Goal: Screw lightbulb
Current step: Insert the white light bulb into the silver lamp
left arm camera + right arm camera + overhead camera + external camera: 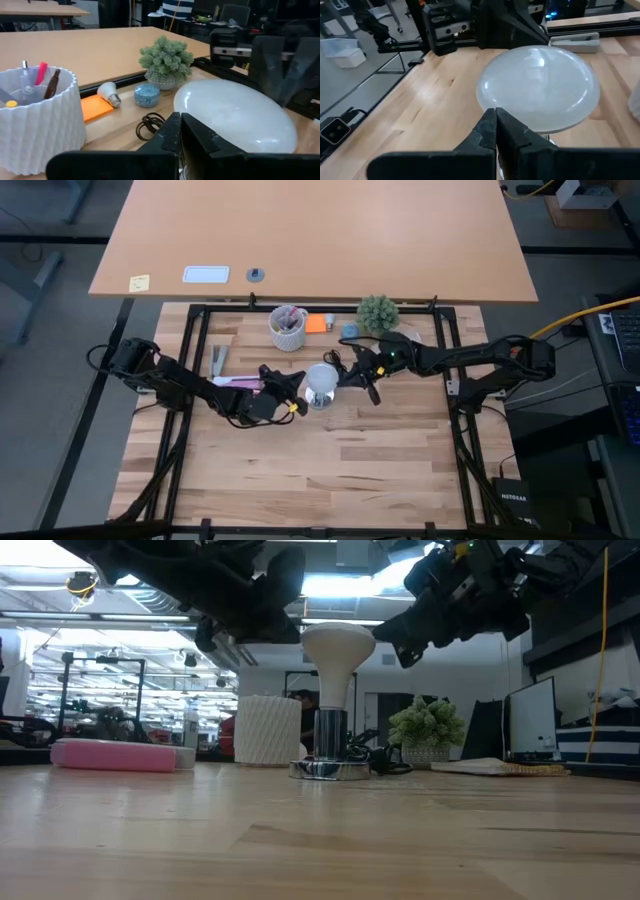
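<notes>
From above, the white frosted globe lightbulb (320, 383) stands near the middle of the pale wooden surface (330, 470), its rounded top facing the camera, so its long axis runs straight up; it sits on a silvery round fitting with a black cord (322, 399). The left tool (290, 392) lies at the bulb's nine o'clock and the right tool (358, 374) at its three o'clock, both just beside the globe and about equally near, so I judge either could take it. At five o'clock from a white ribbed cup of pens (287, 328), the bulb stands apart from it. From table height, the lightbulb (336, 648) rises upright, its silver-grey base (329, 730) entering the fitting (329, 769); both dark arms hang level with the globe's top on either side, without any visible contact. Past the left wrist, the left tool (179, 131) has its fingers pressed together, empty, the globe (235, 120) just ahead. Past the right wrist, the right tool (495, 127) is likewise closed on nothing, the globe (540, 87) directly beyond its tips, seemingly a hair apart.
</notes>
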You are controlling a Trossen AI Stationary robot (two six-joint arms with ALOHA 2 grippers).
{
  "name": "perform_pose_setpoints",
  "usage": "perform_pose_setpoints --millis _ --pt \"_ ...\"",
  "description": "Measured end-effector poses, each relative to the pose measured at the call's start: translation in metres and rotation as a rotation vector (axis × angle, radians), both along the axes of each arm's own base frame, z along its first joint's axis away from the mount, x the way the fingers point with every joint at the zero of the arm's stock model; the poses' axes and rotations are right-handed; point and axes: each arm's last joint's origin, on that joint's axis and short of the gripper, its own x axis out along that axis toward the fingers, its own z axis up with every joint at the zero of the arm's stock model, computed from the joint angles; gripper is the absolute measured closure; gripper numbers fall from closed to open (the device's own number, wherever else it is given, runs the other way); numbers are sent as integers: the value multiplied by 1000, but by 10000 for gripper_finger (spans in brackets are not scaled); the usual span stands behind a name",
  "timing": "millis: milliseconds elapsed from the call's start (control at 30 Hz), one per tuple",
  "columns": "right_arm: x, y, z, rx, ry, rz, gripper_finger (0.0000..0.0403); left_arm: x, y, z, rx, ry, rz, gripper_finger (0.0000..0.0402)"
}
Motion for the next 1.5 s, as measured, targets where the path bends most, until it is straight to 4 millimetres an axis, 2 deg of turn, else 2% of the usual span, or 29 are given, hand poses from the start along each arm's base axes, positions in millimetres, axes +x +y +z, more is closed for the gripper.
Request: perform_pose_setpoints --millis 300,533,667,900,1133,1500 --pt "0 -2 4 -24 -29 -50 400 -5 -9 2 69 19 85 396" --pt "-9 -1 27 -69 -117 -110 400 -12 -24 10 93 13 62 396" --pt "-13 -3 35 -120 -148 -203 400 -14 -32 13 76 -7 5 396" --pt "-8 -10 24 -217 -93 -362 400 -8 -37 7 -38 -36 -212 396" --pt "-2 -11 11 -230 -46 -356 400 -3 -34 -4 -53 -18 -204 396" --pt "1 -9 4 -172 -25 -270 400 1 -24 -3 -37 -24 -169 396"
